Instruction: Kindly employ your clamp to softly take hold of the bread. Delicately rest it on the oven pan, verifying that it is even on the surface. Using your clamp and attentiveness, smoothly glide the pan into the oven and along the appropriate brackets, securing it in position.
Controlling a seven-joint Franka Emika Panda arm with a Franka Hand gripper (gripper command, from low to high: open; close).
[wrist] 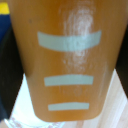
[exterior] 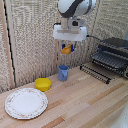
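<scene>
While the arm hangs above the wooden table (exterior: 75, 100), we go from the biggest thing to the smallest. We see the oven (exterior: 114, 54) at the exterior view's right, black and silver, with its front open. We see the oven pan (exterior: 109, 59) with thin bars lying inside the opening, and below it the black slatted flap (exterior: 95, 72) hangs out toward the table. We cannot tell if anything lies on the pan.

Next comes the white arm (exterior: 75, 10) at the top middle, with the clamp (exterior: 67, 48) under its white block. Its fingers are closed onto the bread (exterior: 66, 49), which is in the air, well above the table and above the blue cup (exterior: 63, 73). In the wrist view the bread (wrist: 70, 60) fills nearly the whole picture, orange and glossy, with three pale stripes across it.

On the table at the exterior view's left lies the flowered plate (exterior: 26, 103), and we see nothing on it. Just behind it stands the yellow bowl (exterior: 43, 84), and we cannot see its inside well. The blue cup stands beside the bowl, and its inside is hidden from us.
</scene>
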